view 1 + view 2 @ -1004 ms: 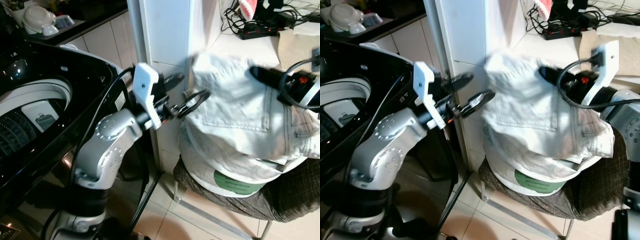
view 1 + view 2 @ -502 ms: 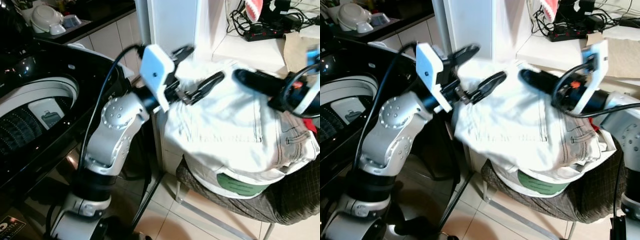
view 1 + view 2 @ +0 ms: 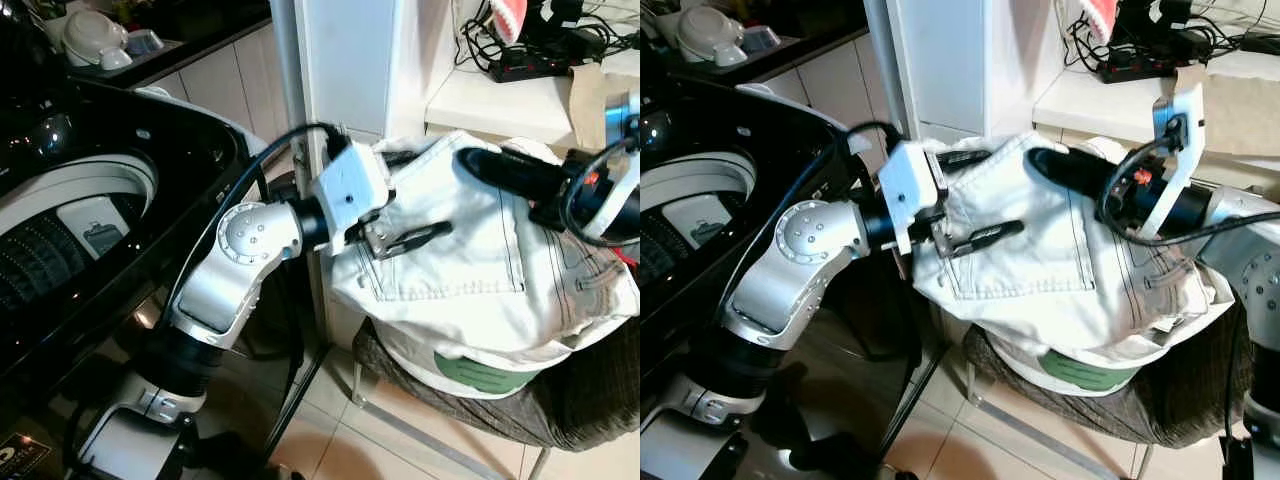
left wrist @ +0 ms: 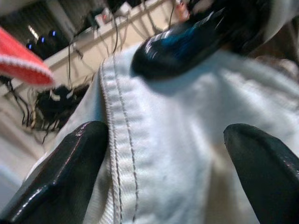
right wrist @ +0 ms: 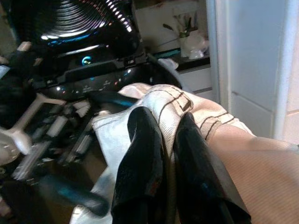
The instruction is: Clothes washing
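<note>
Left eye view shows white jeans (image 3: 480, 270) draped over a pile on a chair (image 3: 590, 400), beside the open black washer (image 3: 90, 220). The left gripper (image 3: 400, 200) straddles the jeans' near edge, fingers spread wide with cloth between them. The right gripper (image 5: 163, 154) pinches a fold of the jeans at their top.

White jeans (image 3: 470, 260) with dark stitching hang spread over a stool's clothes pile, back pocket showing. Beside them, the black top-loading washer (image 3: 90, 220) stands open, drum visible.
</note>
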